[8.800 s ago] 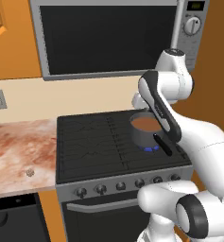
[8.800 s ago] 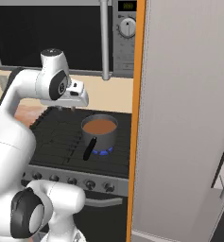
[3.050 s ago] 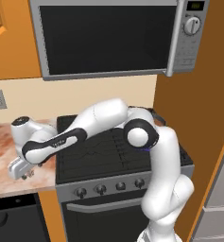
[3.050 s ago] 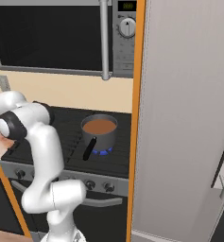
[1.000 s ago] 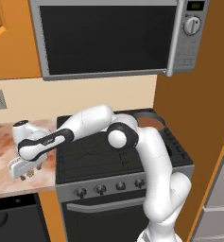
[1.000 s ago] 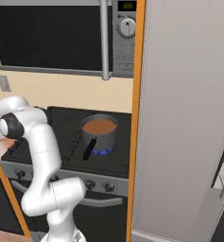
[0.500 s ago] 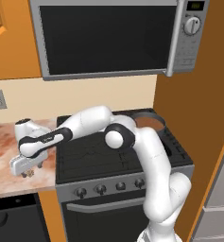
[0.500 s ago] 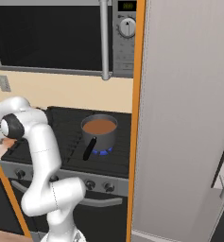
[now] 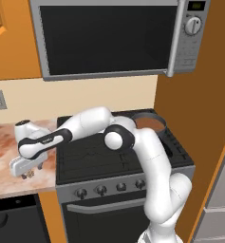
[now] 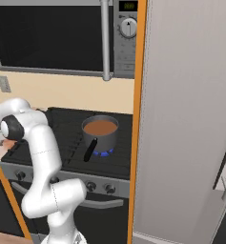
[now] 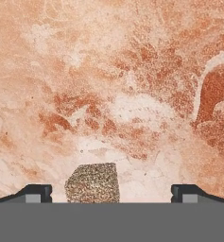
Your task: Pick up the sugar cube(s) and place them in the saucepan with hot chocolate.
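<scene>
Claw (image 11: 111,194) spread wide over marble counter (image 11: 132,94) — sugar cube (image 11: 92,183) between its tips, no readable writing

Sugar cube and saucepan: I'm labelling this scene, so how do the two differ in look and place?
The sugar cube is a tiny speckled tan block; the saucepan is a far bigger grey metal cylinder with a black handle. The sugar cube lies on the marbled counter between the hand's fingertips; the saucepan stands on the stove over a blue flame.
</scene>
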